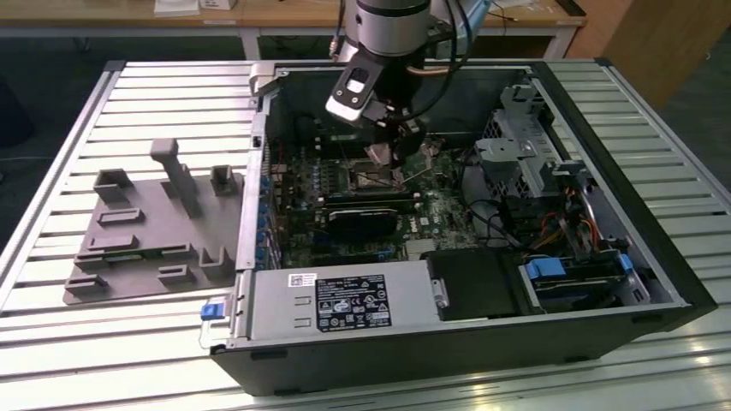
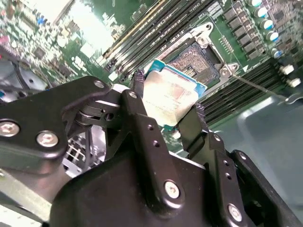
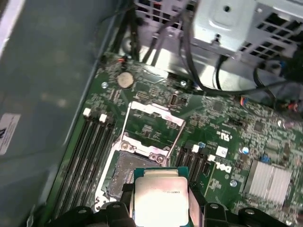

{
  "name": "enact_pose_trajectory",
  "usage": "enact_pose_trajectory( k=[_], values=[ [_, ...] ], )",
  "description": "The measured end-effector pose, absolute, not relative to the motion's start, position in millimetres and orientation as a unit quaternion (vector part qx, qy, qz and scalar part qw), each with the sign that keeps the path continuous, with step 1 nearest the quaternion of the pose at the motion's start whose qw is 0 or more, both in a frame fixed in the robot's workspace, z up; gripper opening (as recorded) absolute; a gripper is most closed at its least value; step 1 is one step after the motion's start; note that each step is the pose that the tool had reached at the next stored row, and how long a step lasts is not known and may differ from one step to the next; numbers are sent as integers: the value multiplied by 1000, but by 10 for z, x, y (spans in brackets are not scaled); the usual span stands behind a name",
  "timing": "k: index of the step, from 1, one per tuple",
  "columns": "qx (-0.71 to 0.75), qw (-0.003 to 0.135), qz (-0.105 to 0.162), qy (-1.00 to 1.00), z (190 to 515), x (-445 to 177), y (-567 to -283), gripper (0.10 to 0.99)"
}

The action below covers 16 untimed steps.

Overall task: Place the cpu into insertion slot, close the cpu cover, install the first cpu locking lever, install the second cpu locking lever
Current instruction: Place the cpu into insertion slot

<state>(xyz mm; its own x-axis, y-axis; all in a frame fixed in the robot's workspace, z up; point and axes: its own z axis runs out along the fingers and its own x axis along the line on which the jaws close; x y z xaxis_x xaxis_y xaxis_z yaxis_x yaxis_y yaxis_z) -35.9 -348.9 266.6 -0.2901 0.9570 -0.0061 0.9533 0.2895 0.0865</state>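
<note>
"What have you got?"

"My gripper (image 2: 168, 94) is clamped on the cpu (image 2: 174, 100), with fingers (image 2: 138, 82) on two opposite edges and its metal top facing both wrist views."

"Where is it from the slot?"

"It hangs over one edge of the slot (image 2: 196, 61) and isn't seated. The slot's dark centre is bare."

"And the cover?"

"The cover (image 3: 154, 111) is swung open on the side of the slot away from my fingers. A thin lever (image 2: 258, 88) angles away beside the slot."
</note>
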Motion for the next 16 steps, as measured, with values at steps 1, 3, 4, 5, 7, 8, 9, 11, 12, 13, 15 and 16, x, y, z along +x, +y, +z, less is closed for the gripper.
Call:
enact_pose_trajectory(
  k=[1, 3, 4, 5, 7, 8, 9, 11, 12, 13, 15, 16],
  values=[
    [603, 29, 33, 797, 2661, -359, -3489, 541],
    [616, 29, 32, 787, 2650, -361, -3489, 541],
    [619, 29, 32, 784, 2645, -363, -3487, 541],
    [623, 29, 32, 781, 2639, -366, -3484, 541],
    [628, 30, 32, 777, 2626, -374, -3472, 541],
    [630, 30, 32, 776, 2620, -378, -3465, 541],
    [631, 30, 32, 774, 2614, -381, -3456, 541],
    [637, 30, 32, 770, 2600, -386, -3447, 541],
    [643, 30, 31, 765, 2594, -386, -3447, 541],
    [649, 30, 31, 759, 2587, -386, -3447, 541],
    [663, 31, 30, 748, 2574, -387, -3447, 541],
    [668, 31, 30, 742, 2567, -388, -3447, 541]
  ],
)
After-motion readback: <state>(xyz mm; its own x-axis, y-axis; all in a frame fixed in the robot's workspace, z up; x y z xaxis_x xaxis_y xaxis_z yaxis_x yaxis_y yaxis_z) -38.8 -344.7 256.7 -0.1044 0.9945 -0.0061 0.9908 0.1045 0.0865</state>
